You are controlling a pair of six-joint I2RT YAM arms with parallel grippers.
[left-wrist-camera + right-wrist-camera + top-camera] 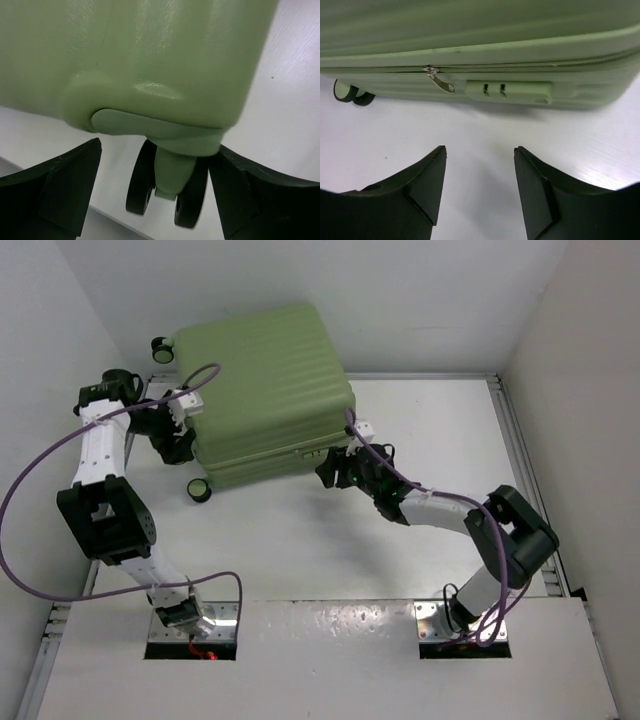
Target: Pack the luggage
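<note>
Black fingers (pixel 65 190) of my left gripper (pixel 155 150) stand wide apart, with a corner wheel (pixel 142 185) of the luggage (pixel 270 390) between them; I see no contact. My right gripper (pixel 480 150) is likewise spread and holds nothing, facing the zipper pull (pixel 440 82) and lock (pixel 510 91) across a strip of table (pixel 470 130). I see the luggage lying zipped shut and flat at the table's far left.
</note>
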